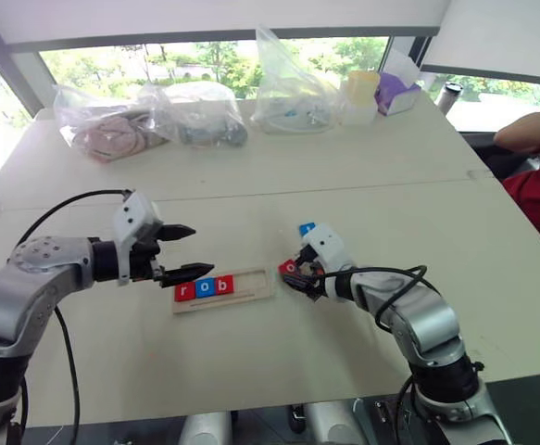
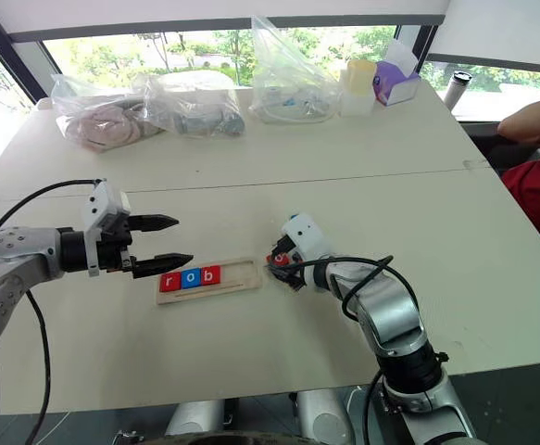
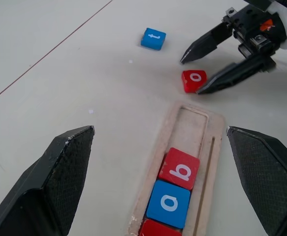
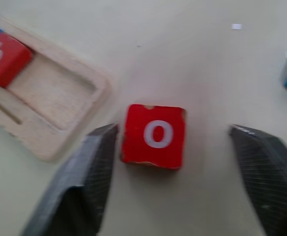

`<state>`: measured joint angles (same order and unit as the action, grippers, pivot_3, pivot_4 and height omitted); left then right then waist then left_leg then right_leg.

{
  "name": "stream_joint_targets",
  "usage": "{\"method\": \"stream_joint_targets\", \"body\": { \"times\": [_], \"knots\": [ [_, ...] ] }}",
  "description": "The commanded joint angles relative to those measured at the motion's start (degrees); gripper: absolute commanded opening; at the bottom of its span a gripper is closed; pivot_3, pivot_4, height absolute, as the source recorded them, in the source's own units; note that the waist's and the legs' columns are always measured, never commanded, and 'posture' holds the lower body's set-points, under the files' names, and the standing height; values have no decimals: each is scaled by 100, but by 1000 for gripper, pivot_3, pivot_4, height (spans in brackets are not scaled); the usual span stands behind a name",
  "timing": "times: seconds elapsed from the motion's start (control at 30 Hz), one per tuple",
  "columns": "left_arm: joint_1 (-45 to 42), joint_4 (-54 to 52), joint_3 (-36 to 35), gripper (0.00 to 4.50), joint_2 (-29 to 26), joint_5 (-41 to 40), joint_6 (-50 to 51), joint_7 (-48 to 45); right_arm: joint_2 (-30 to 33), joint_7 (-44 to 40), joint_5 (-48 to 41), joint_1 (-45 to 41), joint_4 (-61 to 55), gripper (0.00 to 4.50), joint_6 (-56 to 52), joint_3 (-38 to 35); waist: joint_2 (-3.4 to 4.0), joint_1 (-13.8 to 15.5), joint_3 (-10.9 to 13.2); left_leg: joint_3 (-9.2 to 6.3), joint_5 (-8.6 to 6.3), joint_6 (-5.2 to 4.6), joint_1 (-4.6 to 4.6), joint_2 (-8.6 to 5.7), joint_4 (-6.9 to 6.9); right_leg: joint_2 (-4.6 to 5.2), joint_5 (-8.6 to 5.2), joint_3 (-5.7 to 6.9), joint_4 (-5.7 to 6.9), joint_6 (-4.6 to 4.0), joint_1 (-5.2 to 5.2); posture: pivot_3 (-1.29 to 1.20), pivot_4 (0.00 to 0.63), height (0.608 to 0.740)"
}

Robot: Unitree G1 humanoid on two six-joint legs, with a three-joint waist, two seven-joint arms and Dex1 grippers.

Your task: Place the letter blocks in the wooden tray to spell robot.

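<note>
Red o (image 4: 154, 135) sits on the table just beside the tray's (image 3: 185, 132) empty end, between my right gripper's (image 4: 175, 174) parted fingers with nothing gripped, so I judge squeezing squarely across its sides best, while my left gripper (image 1: 184, 250) hangs wide open, empty.

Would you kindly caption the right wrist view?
Right gripper straddling the red o block beside the wooden tray.
</note>
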<state>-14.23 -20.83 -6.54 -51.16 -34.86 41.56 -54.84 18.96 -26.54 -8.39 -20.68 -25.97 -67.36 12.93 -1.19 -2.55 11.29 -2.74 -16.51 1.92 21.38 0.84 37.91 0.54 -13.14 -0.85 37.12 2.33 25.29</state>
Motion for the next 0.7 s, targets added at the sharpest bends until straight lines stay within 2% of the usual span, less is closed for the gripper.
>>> {"method": "stream_joint_targets", "body": {
  "times": [0.03, 0.07, 0.13, 0.33, 0.43, 0.7],
  "knots": [
    [-74, 24, -50, 4500, -28, 74, -128, -17, -57, 79, -96, -78, -16, 1439, 22, 45, 0, -3, 0, -1, 0, 0, -1, 0, 0, -1, 0, 0, 0, 0, 0, 0, 150, 740],
    [-79, 23, -37, 4500, -12, 84, -130, -10, -78, 123, -102, -101, -25, 1157, 4, 26, 0, -7, 0, -1, 0, 0, -1, 0, 0, -1, 0, 0, 0, 0, 0, 0, 150, 740],
    [-79, 0, 8, 4500, 35, 89, -134, 16, -120, 291, -60, -107, -83, 1160, -42, -77, 0, -5, 0, -1, 0, 0, 0, 1, 0, -2, 0, 0, 0, 0, 0, 0, 150, 740],
    [-79, 70, 92, 4500, 70, 163, -240, -18, -320, 1249, 265, 258, -912, 1160, -809, -1167, 0, 42, 0, -4, 0, 0, 6, -1, 0, 2, 8, 0, -1, 14, 1, 0, 150, 740],
    [-145, 222, 176, 4500, 105, 254, -347, -87, -410, 1539, 339, 458, -1288, 1160, -1087, -1363, 0, 33, 0, -2, 0, 0, 7, -4, 0, 5, 6, 0, -3, 17, 2, 0, 150, 740],
    [-509, 573, 619, 4500, 336, 540, -648, -259, -1681, 2448, 664, 549, -1306, 1160, -1894, -1988, 0, -2, -1, -3, 0, 0, 1, 1, -1, -2, 3, -1, 3, 7, 3, 0, 150, 740]
  ]
}}
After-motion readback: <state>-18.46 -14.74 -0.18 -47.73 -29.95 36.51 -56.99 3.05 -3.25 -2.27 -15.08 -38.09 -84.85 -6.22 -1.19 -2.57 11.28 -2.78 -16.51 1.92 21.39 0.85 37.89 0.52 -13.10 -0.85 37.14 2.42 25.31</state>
